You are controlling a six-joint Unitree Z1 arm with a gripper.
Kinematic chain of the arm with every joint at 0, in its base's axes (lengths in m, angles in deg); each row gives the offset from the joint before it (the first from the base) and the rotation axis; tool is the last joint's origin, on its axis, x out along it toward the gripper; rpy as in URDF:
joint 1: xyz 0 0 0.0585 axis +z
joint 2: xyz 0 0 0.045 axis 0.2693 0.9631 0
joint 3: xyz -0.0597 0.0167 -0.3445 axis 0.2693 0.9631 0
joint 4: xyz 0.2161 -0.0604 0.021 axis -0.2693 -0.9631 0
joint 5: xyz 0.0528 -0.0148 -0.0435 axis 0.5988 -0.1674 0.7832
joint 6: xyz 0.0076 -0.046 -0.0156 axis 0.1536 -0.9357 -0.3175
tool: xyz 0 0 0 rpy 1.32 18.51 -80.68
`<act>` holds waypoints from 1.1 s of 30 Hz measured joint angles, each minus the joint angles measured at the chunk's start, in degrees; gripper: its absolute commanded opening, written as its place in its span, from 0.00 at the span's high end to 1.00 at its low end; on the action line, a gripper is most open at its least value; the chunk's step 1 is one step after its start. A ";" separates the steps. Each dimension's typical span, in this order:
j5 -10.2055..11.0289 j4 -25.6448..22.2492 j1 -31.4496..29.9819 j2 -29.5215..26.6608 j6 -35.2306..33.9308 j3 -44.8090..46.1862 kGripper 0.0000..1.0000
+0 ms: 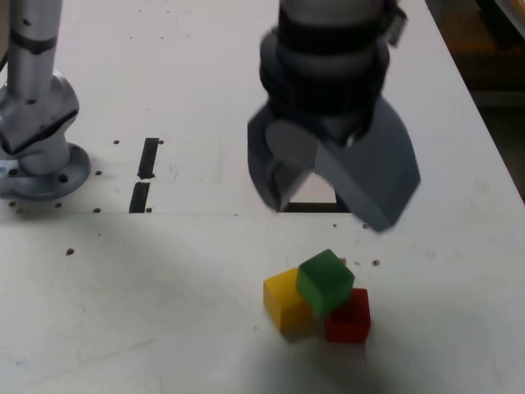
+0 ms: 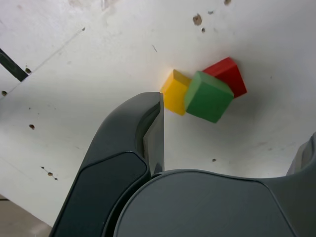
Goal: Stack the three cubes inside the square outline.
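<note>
The yellow cube (image 1: 284,300) and the red cube (image 1: 350,318) sit side by side on the white table. The green cube (image 1: 326,281) rests on top of both, turned at an angle. In the wrist view the yellow cube (image 2: 174,92), green cube (image 2: 208,96) and red cube (image 2: 228,73) form the same cluster. My gripper (image 1: 328,209) hangs open and empty above the table, behind the cubes and apart from them. It covers most of the square outline (image 1: 316,207); only a strip of black frame and some pale centre show between the fingers (image 1: 379,176). My gripper (image 2: 237,123) holds nothing.
Two short black bars (image 1: 148,158) (image 1: 139,197) mark the table at the exterior view's left. The arm's grey base (image 1: 37,156) stands at the far left. The table's edge (image 1: 492,123) runs along the right, with dark floor beyond.
</note>
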 measured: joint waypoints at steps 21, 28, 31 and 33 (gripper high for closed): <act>0.23 0.95 -0.81 8.88 0.52 1.46 0.06; 0.29 1.96 -1.47 11.63 0.57 1.06 0.12; 0.83 2.13 -1.47 11.66 0.45 0.96 0.25; 1.14 2.06 -1.53 11.43 0.14 0.92 0.40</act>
